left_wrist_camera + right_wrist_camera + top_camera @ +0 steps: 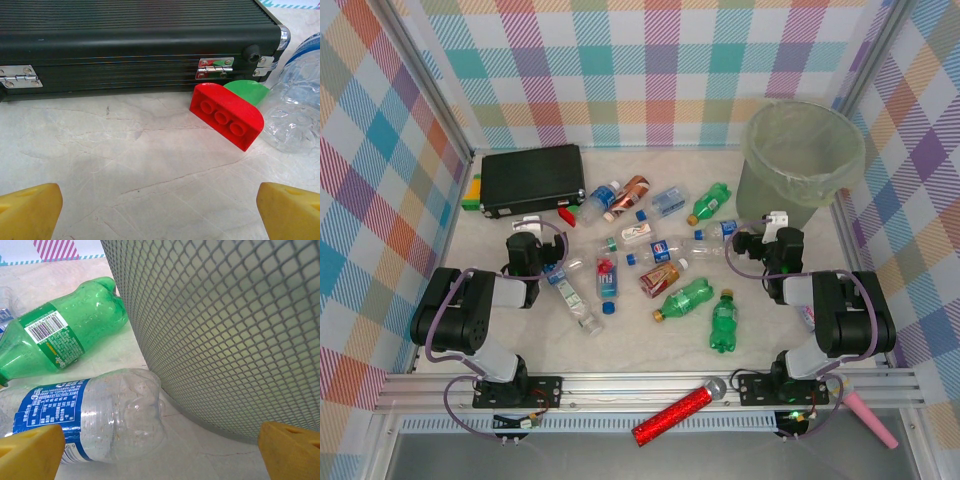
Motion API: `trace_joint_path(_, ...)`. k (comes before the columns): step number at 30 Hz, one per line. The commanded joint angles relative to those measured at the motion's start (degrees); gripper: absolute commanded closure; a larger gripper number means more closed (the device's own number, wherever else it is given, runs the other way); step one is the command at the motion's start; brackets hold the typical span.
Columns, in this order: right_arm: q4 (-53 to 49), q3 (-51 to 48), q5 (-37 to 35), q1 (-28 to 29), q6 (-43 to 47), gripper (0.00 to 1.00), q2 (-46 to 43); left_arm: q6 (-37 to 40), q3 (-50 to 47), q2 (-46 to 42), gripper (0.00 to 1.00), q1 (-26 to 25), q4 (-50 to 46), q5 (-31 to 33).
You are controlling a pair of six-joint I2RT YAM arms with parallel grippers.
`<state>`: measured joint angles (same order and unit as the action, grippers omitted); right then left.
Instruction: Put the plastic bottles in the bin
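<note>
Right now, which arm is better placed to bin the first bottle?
Likely right: the right gripper sits open beside the bin, a blue-labelled bottle just ahead; the left gripper faces the black case.

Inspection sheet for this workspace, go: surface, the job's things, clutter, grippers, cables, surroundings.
Surface: pale marbled tabletop, no spills seen.
Job's things: plastic bottles lying scattered mid-table; bin at far right, none seen inside.
Clutter: black case far left, red brick beside it; red glittery tube on front rail.
Grippers: left gripper open, empty, facing the case; right gripper open, empty, near the bin.
Cables: purple cables looped along both arms.
Surroundings: plaid walls.
</note>
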<state>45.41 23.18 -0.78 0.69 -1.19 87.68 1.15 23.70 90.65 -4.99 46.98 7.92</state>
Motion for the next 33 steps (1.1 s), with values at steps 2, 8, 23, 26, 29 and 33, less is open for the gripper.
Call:
trace_joint_path(2,0.8,0.9,1.0,-0.4,0.3,0.01,0.1,0.7,0.2,-0.2,0.00,0.6,1.6,-1.1)
trace_joint_path(8,0.9,0.9,1.0,-0.4,0.3,0.01,0.3,0.7,0.1,-0.2,0.00,0.5,1.7,-1.0)
trace_joint_path(23,1.2,0.8,4.8,-1.1,0.8,0.01,0.3,1.7,1.5,-4.0,0.01,0.6,-3.8,-3.3)
trace_joint_path(26,1.2,0.7,5.0,-1.3,0.7,0.01,0.2,0.1,6.8,-9.6,0.01,0.6,-16.7,0.4)
trace_joint_path(29,0.0,1.0,3.1,-1.1,0.1,0.01,-1.0,-2.4,10.3,-15.2,0.00,0.6,-24.1,4.1)
trace_joint_path(33,-9.7,2.0,-1.5,-0.9,-2.2,0.01,-9.0,-9.1,19.3,-21.9,0.00,0.6,-40.1,7.4)
